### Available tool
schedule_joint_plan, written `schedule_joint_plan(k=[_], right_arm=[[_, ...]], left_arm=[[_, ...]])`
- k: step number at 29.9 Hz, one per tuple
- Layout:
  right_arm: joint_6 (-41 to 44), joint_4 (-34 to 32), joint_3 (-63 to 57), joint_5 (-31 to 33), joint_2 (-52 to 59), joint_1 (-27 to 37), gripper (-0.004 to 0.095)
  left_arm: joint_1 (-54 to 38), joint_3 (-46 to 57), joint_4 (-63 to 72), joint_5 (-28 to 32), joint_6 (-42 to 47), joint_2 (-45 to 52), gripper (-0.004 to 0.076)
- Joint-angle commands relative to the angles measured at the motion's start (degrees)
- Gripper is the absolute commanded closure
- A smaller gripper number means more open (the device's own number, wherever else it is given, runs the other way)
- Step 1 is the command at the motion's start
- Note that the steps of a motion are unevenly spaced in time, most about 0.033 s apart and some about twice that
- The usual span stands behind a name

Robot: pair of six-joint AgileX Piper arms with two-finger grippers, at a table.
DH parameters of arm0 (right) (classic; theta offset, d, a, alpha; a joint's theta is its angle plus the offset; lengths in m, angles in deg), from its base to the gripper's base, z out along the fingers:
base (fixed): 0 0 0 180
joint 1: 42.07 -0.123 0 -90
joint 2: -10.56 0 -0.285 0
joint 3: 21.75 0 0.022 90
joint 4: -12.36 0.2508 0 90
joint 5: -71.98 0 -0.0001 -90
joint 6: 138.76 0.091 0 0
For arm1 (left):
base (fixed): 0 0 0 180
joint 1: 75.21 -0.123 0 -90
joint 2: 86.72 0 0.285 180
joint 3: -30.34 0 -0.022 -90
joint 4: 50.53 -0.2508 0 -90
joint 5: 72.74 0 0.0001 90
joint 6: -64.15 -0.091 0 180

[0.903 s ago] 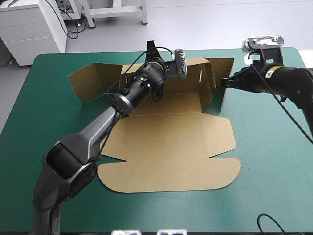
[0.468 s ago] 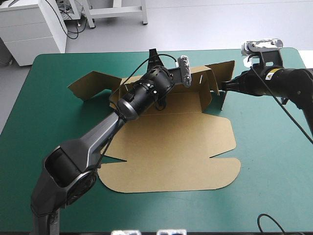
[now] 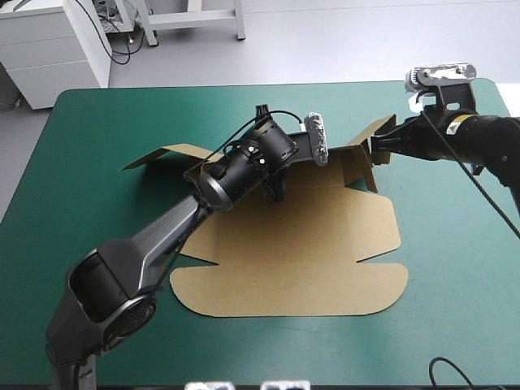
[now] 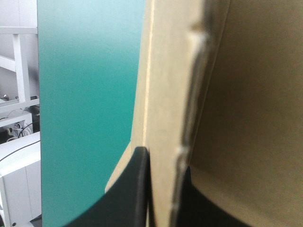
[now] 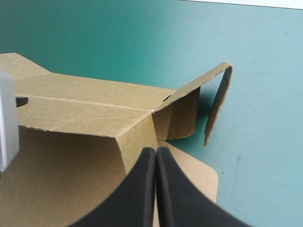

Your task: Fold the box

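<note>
Box [image 3: 325, 213] partly folded on teal-green desk [image 3: 455, 276].
Far wall [image 3: 345, 166] stood raised, left claw [image 4: 163, 165] and right claw [image 5: 155, 151] each pinching its board; side flaps [image 3: 162, 154] untucked, lid [image 3: 292, 284] flat.

Brown box [image 3: 301, 244], partly raised, at frame centre.
Broad panel lies flat toward the lower frame; walls and side flaps stand tilted along its upper edge.

Light: we find it bright, even, from overhead.
Shadows: soft and short, under the raised walls of the box [image 3: 309, 236], toward 12 o'clock on the table [image 3: 455, 284].
</note>
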Motion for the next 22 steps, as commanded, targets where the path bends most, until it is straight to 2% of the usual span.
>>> schedule_joint_plan(k=[1, 6, 11, 18, 22], right_arm=[[-0.3, 0.4, 1.4, -4.4, 2.1, 0.2, 0.0922], [0.1, 0.4, 1.4, -7.7, 2.1, 0.2, 0.0922], [0.5, 0.4, 1.4, -10.5, 2.1, 0.2, 0.0922], [0.7, 0.3, 1.4, -10.9, 2.1, 0.2, 0.0922], [0.7, 0.1, 1.4, -10.9, 2.1, 0.2, 0.0922]], left_arm=[[0.3, -1.4, 2.8, -2.2, 1.4, 6.4, 0.0731], [0.3, -1.4, 3.3, -2.2, 0.9, 9.8, 0.0731], [0.3, -1.4, -9.4, -1.9, 0.0, 8.7, 0.0731], [0.3, -1.4, -21.4, 7.9, 5.5, 8.1, 0.0731], [0.3, -1.4, -23.7, 8.5, 7.1, 8.1, 0.0731]])
